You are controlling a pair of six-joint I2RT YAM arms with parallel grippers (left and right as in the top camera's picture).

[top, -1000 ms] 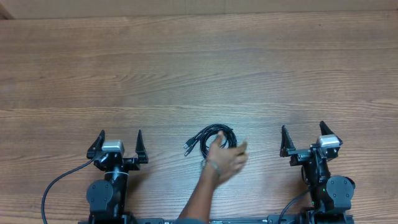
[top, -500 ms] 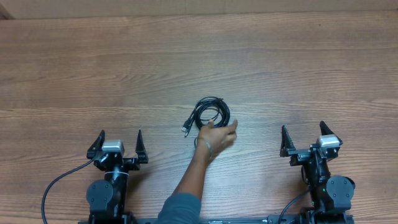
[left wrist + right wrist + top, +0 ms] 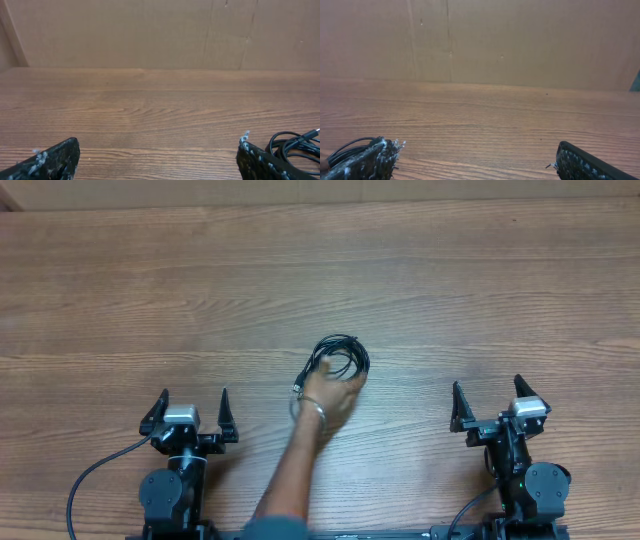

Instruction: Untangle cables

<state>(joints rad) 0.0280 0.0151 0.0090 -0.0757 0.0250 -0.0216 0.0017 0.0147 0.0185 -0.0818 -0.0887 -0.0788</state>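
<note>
Cables (image 3: pixel 338 352): one tangled coil touched by a person's hand (image 3: pixel 328 393); left gripper (image 3: pixel 192 401), right gripper (image 3: pixel 487 389) jaws spread, empty; untangling seemingly not begun.

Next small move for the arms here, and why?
Probably keep both arms parked for now. A person's hand covers part of the coiled cables between them, and the left gripper and right gripper stand open, well apart from the cables. Reaching in now would risk hitting the hand.
</note>
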